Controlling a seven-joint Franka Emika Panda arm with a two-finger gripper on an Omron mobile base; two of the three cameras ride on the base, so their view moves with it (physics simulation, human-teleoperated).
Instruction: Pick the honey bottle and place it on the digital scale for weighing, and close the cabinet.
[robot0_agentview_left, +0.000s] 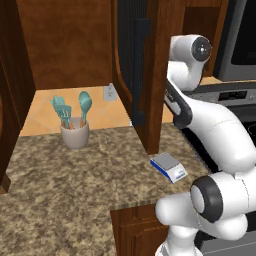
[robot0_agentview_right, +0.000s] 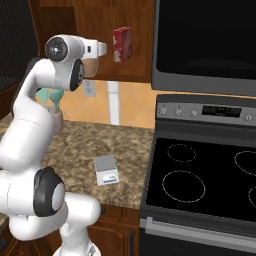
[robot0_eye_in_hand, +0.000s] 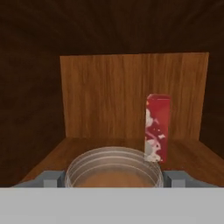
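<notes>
Amber-brown rounded honey bottle is sitting right at the hand cam's lower edge inside the dark reddish-brown wooden cabinet, w/ the gripper fingers flanking it; can't tell if they're clamping it or just alongside. Red-and-white carton is standing upright just behind, to the bottle's right. Cabinet door w/ long dark bar handle is hanging open. Small flat blue-edged digital scale is lying bare on the speckled granite counter, well apart from the beige cup of teal utensils.
</notes>
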